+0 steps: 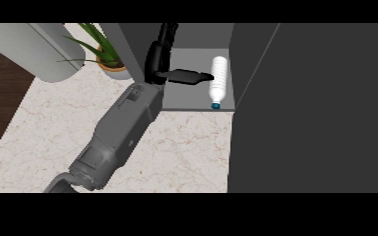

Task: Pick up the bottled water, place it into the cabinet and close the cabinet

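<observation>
Hand: the black left hand (159,62) was carried on a grey forearm (122,130) that came in from the lower left edge, and it was held inside the open front of the cabinet.
Hand state: the fingers were stretched out straight, pointing away along the cabinet's left side. The thumb was spread sideways to the right, and nothing was clasped.
Bottle: the white ribbed plastic water bottle with a blue cap (218,77) was laid on its side just to the right of the hand, with the cap end turned back toward the counter. The thumb's tip was found right beside the bottle's middle; whether the two touched could not be told.
Cabinet: a dark grey cabinet with a pale grey inner floor (188,99) was seen, with the bottle lying on that floor.
Left wall: the cabinet's dark side panel (129,40) stood just to the left of the hand.
Door: a broad dark grey cabinet door (303,110) was swung open to the right of the hand, beyond the bottle, and the view's whole right side was blocked by it.
Plant: a green spiky-leaved plant in a terracotta pot (112,66) was placed to the left of the hand, outside the side panel.
Grey shape: a pale grey rounded body (44,50) was set farther left, past the plant.
Counter: a cream veined marble counter (59,120) was spread beneath the forearm.
</observation>
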